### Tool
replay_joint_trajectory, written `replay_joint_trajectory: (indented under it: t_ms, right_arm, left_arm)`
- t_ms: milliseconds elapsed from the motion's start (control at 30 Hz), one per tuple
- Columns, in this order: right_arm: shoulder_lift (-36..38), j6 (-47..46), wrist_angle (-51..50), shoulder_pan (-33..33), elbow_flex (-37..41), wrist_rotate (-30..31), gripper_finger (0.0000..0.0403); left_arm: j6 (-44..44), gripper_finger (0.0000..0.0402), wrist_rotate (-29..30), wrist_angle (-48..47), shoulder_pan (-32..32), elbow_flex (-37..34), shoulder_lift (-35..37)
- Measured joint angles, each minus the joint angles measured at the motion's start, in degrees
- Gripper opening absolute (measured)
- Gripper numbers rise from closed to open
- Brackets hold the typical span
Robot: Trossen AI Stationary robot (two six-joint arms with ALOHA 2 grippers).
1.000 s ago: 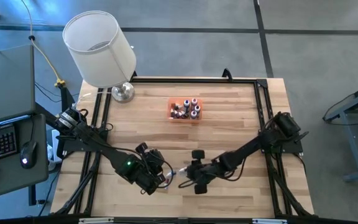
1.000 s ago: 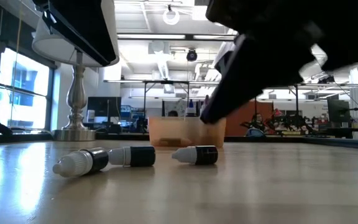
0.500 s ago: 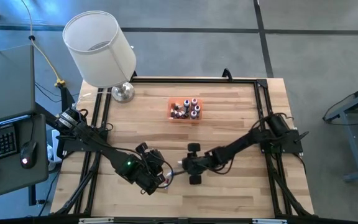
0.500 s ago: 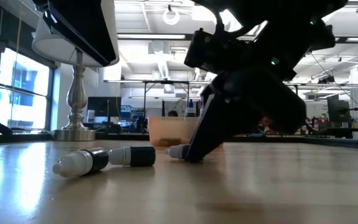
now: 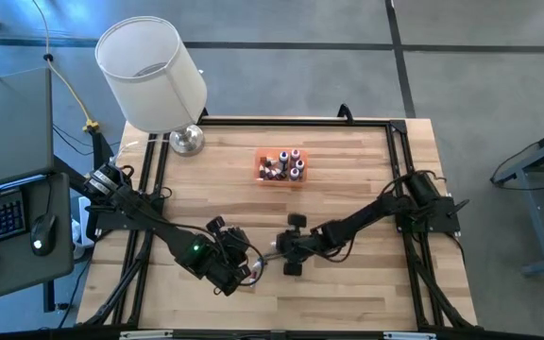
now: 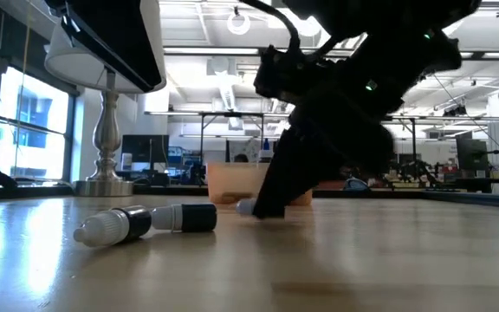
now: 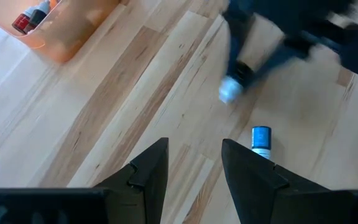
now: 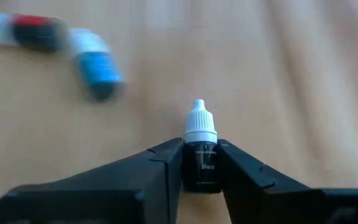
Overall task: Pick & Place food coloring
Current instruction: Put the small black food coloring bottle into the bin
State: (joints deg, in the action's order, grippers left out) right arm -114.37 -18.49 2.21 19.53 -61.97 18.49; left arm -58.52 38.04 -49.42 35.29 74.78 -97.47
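Fingers point(image 8: 166, 165) of the right gripper point(image 8: 201, 163) pinch the black food coloring bottle point(image 8: 200, 157) low on the bench point(image 5: 348, 179), cap forward, likely for carrying to the orange tray point(image 5: 281, 178); left gripper point(image 7: 194, 165) hovers nearby, fingers spread, empty.

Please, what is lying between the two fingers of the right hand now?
A black food coloring bottle with a white cap lies between the fingers of the right hand, which are closed against its sides. The right wrist view shows it.
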Motion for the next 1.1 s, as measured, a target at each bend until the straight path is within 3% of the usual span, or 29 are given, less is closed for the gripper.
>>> replay_joint_trajectory:
  t_ms: [233, 467, 533, 700, 900, 1100]
  right_arm:
    - [8.8, 5.1, -0.9, -3.6, 0.0, 5.7, 0.0059]
    - [19.4, 13.0, 0.9, -12.1, -0.3, 24.9, 0.0075]
    - [20.2, 11.9, 0.6, -15.3, -0.2, 23.9, 0.0075]
    - [17.2, 5.7, 2.4, -21.0, 2.0, 12.7, 0.0075]
    - [10.3, 7.8, 2.8, -22.7, 2.8, 12.1, 0.0075]
    - [9.2, 9.3, 5.3, -23.4, 2.8, 13.5, 0.0097]
  left_arm:
    - [0.2, 0.0147, 0.0, -0.1, 0.0, 0.0, 0.0]
    - [1.2, 0.0147, 0.6, 0.0, 0.0, 0.0, 0.0]
    - [1.3, 0.0147, 0.6, 0.3, 0.0, 0.0, 0.0]
    - [1.3, 0.0147, 0.6, 0.2, 0.0, 0.0, 0.0]
    - [1.3, 0.0147, 0.6, 0.1, 0.0, 0.0, 0.0]
    - [1.5, 0.0147, 0.6, 0.0, 0.0, 0.0, 0.0]
